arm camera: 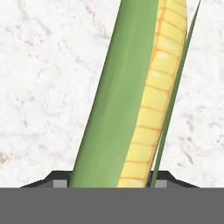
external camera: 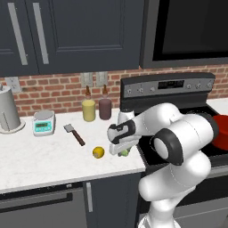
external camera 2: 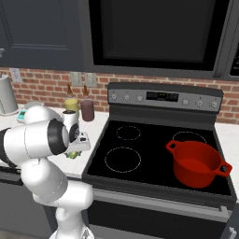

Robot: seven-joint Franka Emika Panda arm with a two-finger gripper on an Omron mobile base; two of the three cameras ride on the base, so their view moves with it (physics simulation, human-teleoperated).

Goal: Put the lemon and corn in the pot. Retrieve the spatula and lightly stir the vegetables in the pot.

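- Three views cover the worktop and range; compare them before you act.
- Left base view: you see the gripper (external camera: pixel 121 150) lowered onto the white counter (external camera: pixel 40 156) near its right end, with a green tip of the corn (external camera: pixel 125 152) showing under it. The lemon (external camera: pixel 98 152) lies just beside, to the left, apart from the hand.
- Same view: the spatula (external camera: pixel 74 134) lies further back on the counter, handle toward the front. A scale (external camera: pixel 43 122), two jars (external camera: pixel 96 109) and a grey canister (external camera: pixel 9 109) stand along the brick wall.
- Hand view: the corn (arm camera: pixel 135 100) runs lengthwise between the fingertips (arm camera: pixel 56 180), husk on one side, kernels on the other. The jaws sit partly apart on either side of the cob; you cannot tell whether they press it.
- Right base view: you see the pot (external camera 2: pixel 196 163) whole, on the front right burner of the stove (external camera 2: pixel 135 156), well apart from the corn. The arm hides most of the cob.
- Open room: the left burners lie bare between counter edge and pot.
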